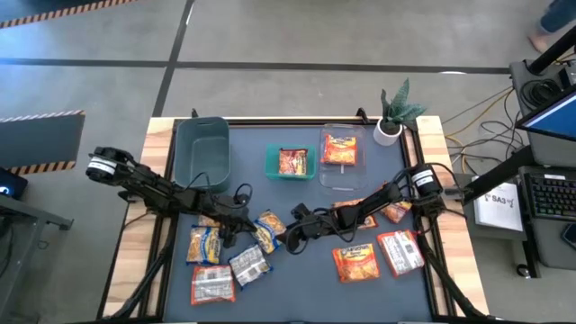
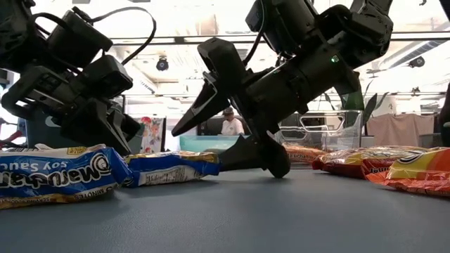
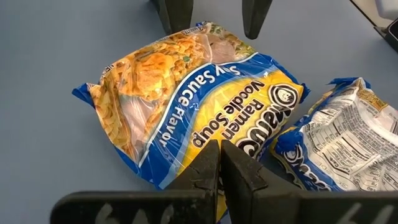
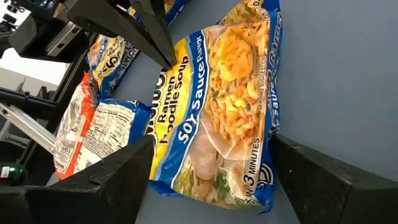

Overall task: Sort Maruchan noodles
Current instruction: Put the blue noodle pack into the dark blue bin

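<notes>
Seen from above, two dark arms reach inward over a dark blue table mat (image 1: 306, 288), meeting near its middle. Between them lies a yellow-and-blue plastic soy sauce ramen packet (image 1: 268, 230), flat on the mat. The right gripper (image 1: 295, 236), at the end of a low, outstretched arm, has its fingers spread wide on either side of the packet's near end, holding nothing. The left gripper (image 1: 236, 216) sits at the packet's opposite end with its fingers pressed together, also holding nothing. More ramen packets lie scattered nearby: orange-red ones (image 1: 355, 262) to the right, a red-and-white one (image 1: 212, 284) at the lower left. An orange-red packet rests in a small teal bin (image 1: 290, 162).
</notes>
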You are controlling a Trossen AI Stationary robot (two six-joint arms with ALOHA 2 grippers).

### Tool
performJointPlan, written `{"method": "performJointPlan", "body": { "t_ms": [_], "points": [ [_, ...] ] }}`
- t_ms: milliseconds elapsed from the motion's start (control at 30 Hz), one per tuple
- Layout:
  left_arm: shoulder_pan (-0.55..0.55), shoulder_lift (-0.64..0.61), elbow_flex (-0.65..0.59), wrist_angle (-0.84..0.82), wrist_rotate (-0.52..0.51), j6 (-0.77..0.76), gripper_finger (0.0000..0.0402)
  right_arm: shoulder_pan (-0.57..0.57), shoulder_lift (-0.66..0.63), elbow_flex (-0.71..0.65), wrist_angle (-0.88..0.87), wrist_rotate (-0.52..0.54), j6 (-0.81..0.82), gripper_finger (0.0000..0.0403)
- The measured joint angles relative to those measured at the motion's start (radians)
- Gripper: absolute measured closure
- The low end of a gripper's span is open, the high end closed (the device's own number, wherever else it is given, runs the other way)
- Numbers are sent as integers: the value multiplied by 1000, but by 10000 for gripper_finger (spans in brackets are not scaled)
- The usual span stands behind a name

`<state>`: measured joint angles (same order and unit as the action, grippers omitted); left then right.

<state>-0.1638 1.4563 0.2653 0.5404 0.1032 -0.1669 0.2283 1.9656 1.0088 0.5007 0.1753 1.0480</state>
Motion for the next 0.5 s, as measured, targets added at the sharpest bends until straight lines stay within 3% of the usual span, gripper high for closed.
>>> {"method": "performJointPlan", "body": {
  "t_ms": [500],
  "points": [
    [1, 3, -3, 55, -23, 4, 401, 0, 1, 0, -3, 4, -14, 290]
  ]
}}
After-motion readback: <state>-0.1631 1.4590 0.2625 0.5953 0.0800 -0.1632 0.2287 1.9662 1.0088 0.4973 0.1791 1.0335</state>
